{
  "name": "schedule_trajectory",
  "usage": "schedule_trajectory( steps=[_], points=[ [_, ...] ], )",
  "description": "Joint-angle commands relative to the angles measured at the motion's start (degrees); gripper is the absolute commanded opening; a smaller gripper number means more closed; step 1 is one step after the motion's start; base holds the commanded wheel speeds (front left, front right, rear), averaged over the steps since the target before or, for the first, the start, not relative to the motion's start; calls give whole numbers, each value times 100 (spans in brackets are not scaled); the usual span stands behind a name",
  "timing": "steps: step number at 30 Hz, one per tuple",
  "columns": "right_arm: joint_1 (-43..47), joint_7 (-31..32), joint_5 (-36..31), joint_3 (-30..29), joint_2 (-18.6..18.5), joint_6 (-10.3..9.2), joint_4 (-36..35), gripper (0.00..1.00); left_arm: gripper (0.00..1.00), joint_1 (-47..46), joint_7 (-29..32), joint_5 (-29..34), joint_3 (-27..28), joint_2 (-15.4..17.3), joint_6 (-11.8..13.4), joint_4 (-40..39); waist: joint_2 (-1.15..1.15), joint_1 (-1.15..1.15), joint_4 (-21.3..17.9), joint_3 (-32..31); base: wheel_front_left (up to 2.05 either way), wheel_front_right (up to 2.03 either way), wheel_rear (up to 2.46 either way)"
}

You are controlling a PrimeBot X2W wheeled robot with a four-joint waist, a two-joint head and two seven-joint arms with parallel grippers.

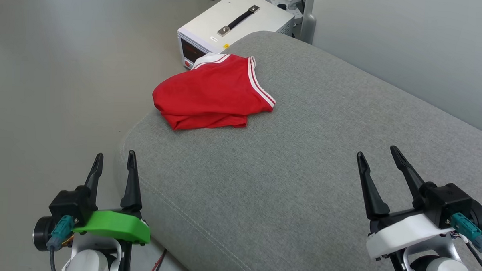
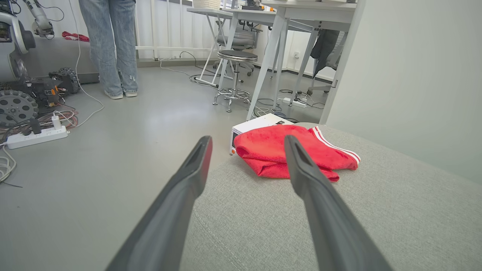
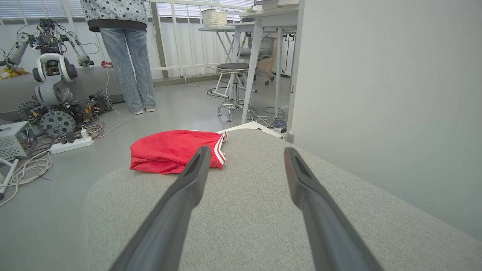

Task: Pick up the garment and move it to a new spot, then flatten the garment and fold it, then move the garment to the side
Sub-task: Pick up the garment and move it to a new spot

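**Red shirt lies bundled at couch corner, both tools empty**

A red shirt (image 1: 210, 95) with white-striped trim sits in a compact, layered bundle on the far left corner of a grey couch (image 1: 312, 174). A white box (image 1: 237, 25) stands on the floor just beyond it. The left tool (image 1: 115, 154) hovers off the couch's near left edge and the right tool (image 1: 376, 152) over its near right side. Both are well apart from the cloth, spread wide and holding nothing.

Judging by the loose bundle at the corner, the folding and the move to the side look still to come (a shirt already folded and set aside could look much the same, and no print is visible). The next move calls for a long reach forward and to the left, most readily by the left tool. It would need to close on the upper layers without dragging the bundle off the rounded edge.

The count:
- one shirt
- two tools, each with two dark fingers
- one white box
- one person (image 2: 109, 45) standing on the floor
- one stool (image 2: 237, 56)
- one other robot (image 3: 52, 71)
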Motion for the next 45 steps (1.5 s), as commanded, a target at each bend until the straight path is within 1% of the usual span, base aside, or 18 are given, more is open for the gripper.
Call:
schedule_trajectory(
  steps=[1,10,16,19,25,28,33,36,40,42,45],
  points=[
    [-102,-19,52,-3,-25,-5,-46,100,100,-149,-34,-59,12,-21,-40,18,0,0,-2,36,0,0,0],
    [-216,145,69,13,-145,-5,-188,100,100,-502,-34,-100,64,-21,-30,115,0,0,-229,301,0,0,0],
    [-443,394,68,-8,-344,-5,-457,100,100,-1279,201,-511,193,56,-76,403,0,0,-535,806,0,0,0],
    [-587,520,75,-14,-479,-5,-615,100,100,-1759,464,-682,286,162,-75,564,0,0,-742,1124,0,0,0],
    [-921,670,102,-76,-747,-5,-939,100,100,-2695,1281,-1151,481,435,-99,1012,0,0,-1130,1781,0,0,0],
    [-1065,715,111,-119,-828,-5,-1080,100,100,-3089,1804,-1349,545,658,-118,1307,0,0,-1298,2085,0,0,0],
    [-1344,798,121,-126,-994,-5,-1321,100,100,-3807,2884,-1698,648,1116,-142,1891,0,0,-1571,2668,0,0,0],
    [-1493,836,129,-150,-1091,-5,-1436,100,100,-4180,3539,-1923,749,1314,-60,2214,0,0,-1705,2964,0,0,0],
    [-1642,893,155,-174,-1200,-5,-1599,100,100,-4534,4158,-2069,818,1577,37,2459,0,0,-1864,3314,0,0,0],
    [-1707,924,158,-206,-1245,-5,-1684,100,100,-4676,4489,-2179,860,1655,95,2563,0,0,-1936,3475,0,0,0],
    [-1785,979,158,-246,-1316,-5,-1797,100,100,-4830,4810,-2272,916,1760,210,2679,0,0,-2026,3687,0,0,0]
  ],
)
